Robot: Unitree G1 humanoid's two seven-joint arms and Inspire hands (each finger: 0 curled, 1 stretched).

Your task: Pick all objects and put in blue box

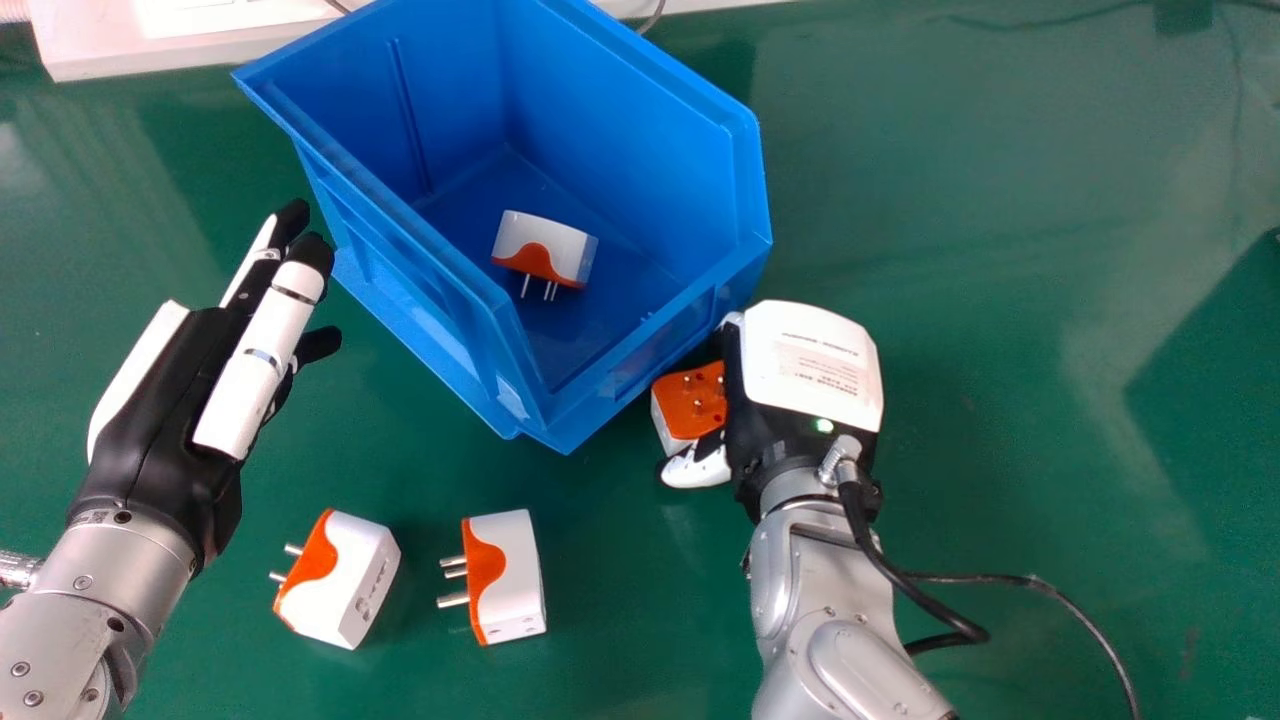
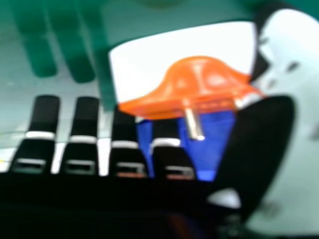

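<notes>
Silver left forearm (image 1: 110,590) lay nearest the camera, at the lower left of the head view. Left hand (image 1: 165,430) was beside the blue box, empty, fingers (image 1: 265,370) straight and released; probably held aside to keep the way over the rim free.

Next, tilted plug (image 1: 350,585) on the green table (image 1: 1000,300), pins to the left. Second plug (image 1: 510,580) lay just right of it, pins also leftward, which left its smooth white body easy to pinch. Both waited their turn.

Blue box (image 1: 625,110) stood behind these two, open upward, a corner toward the robot; a handy spot, I judged, for short carries by either arm. One boxed plug (image 1: 545,248) rested on its floor, pins toward the robot.

Farther right, another plug (image 1: 690,405) sat just outside the box's near wall, its pins showing on the orange face. Right hand (image 1: 810,365) was at it, fingers and thumb (image 1: 695,468) around the body, seemingly to keep clear of the pins. Firmness of any grip: could not tell. The move after grasping likely called for a lift high enough to clear the rim; a low one might knock the wall.
</notes>
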